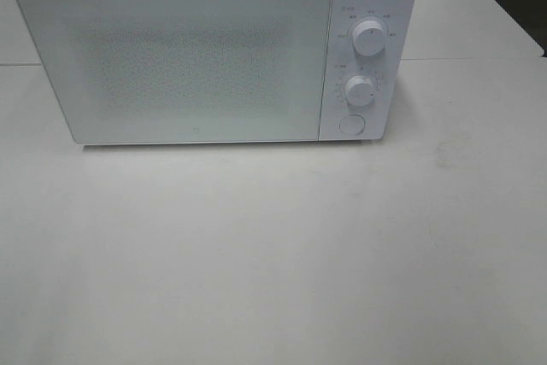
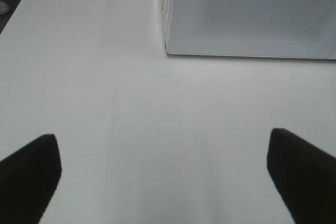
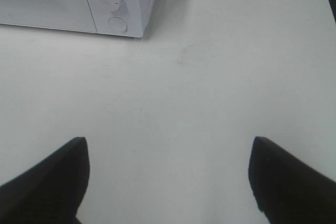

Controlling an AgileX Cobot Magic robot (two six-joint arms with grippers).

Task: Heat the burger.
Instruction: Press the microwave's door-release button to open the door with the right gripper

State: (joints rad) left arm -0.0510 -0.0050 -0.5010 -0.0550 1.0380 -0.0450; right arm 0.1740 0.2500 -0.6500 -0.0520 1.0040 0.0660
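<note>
The burger is out of view in all three views. A white microwave [image 1: 197, 53] stands at the back of the white table [image 1: 273, 254] with its door shut; nothing shows through the door. My left gripper [image 2: 163, 169] hangs open over bare table, in front of the microwave's left corner [image 2: 167, 51]. My right gripper [image 3: 168, 174] is open too, above the table in front of and to the right of the microwave's control panel [image 3: 116, 3]. Nothing lies between either pair of fingers. Neither arm shows in the exterior high view.
The control panel carries two white knobs [image 1: 368, 36] [image 1: 360, 90] and a round button [image 1: 351, 124]. A seam [image 1: 479, 59] between table sections runs behind the microwave. A faint smudge [image 3: 184, 56] marks the table to the right.
</note>
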